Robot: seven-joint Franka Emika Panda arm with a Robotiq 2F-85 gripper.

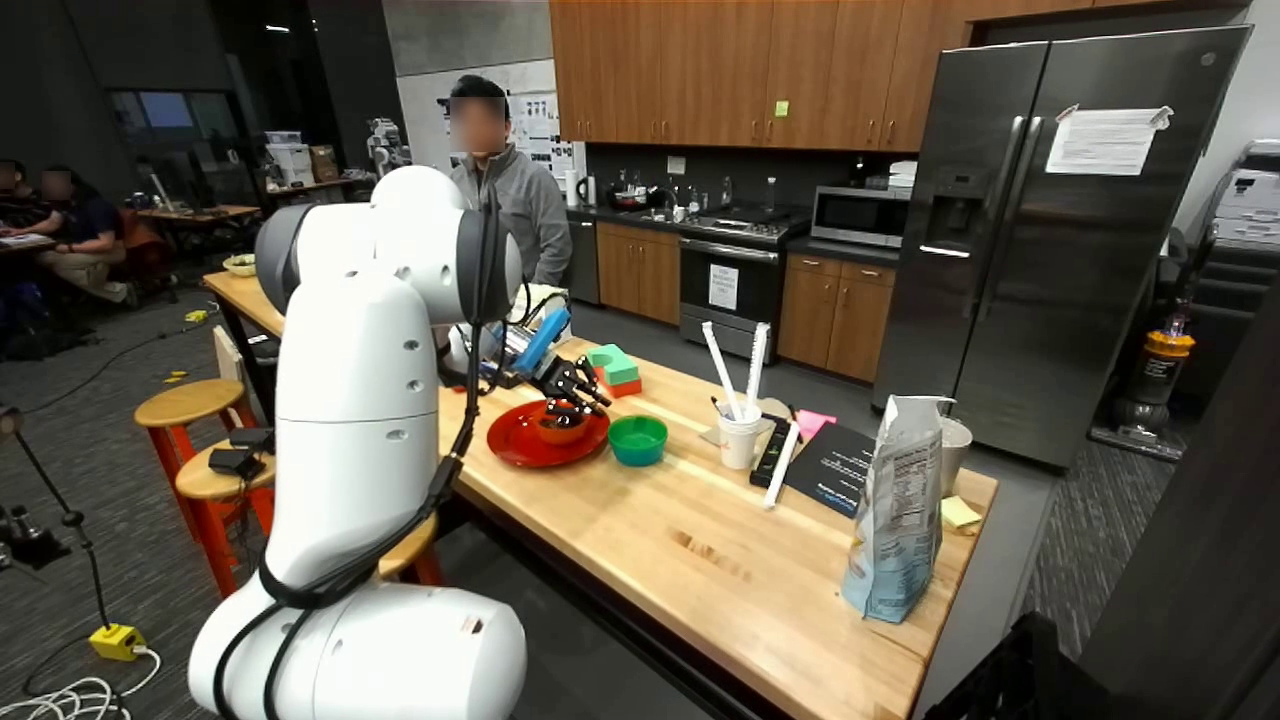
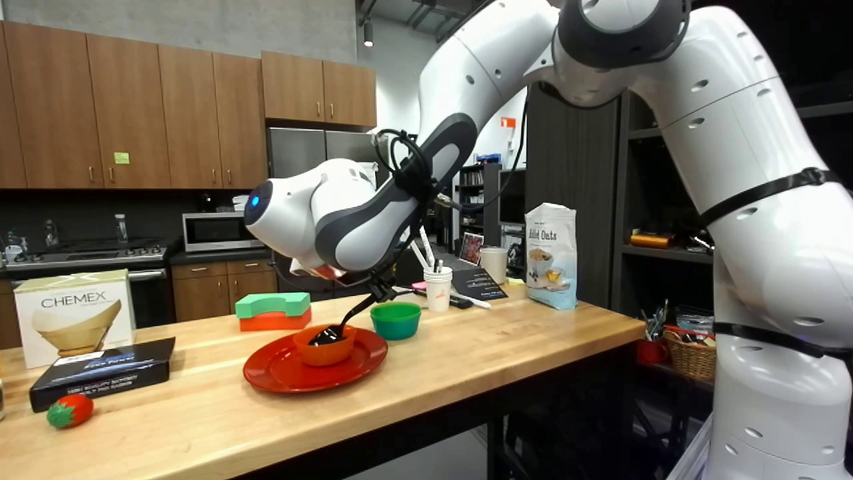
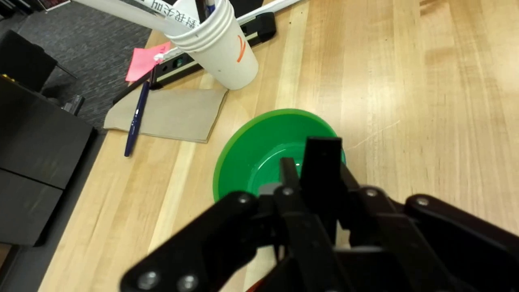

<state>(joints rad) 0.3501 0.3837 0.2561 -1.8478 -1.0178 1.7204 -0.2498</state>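
Note:
In the wrist view my gripper (image 3: 318,176) is shut on the handle of a black spoon (image 3: 322,158), whose end sticks up between the fingers. The spoon's head (image 2: 328,335) rests inside an orange bowl (image 2: 316,355), slanting down from the gripper (image 2: 382,288). That bowl stands on a red plate (image 2: 280,373). Right beside the plate is a green bowl (image 3: 247,154), partly covered by the fingers in the wrist view. No contents can be seen in the green bowl; what the orange bowl holds is hidden.
A white cup (image 1: 738,442) with straws and pens stands past the green bowl. Behind the plate are green and orange blocks (image 2: 273,312). A bag of oats (image 1: 895,510), a Chemex box (image 2: 76,317), a black box (image 2: 103,373) and a toy strawberry (image 2: 70,410) also occupy the table.

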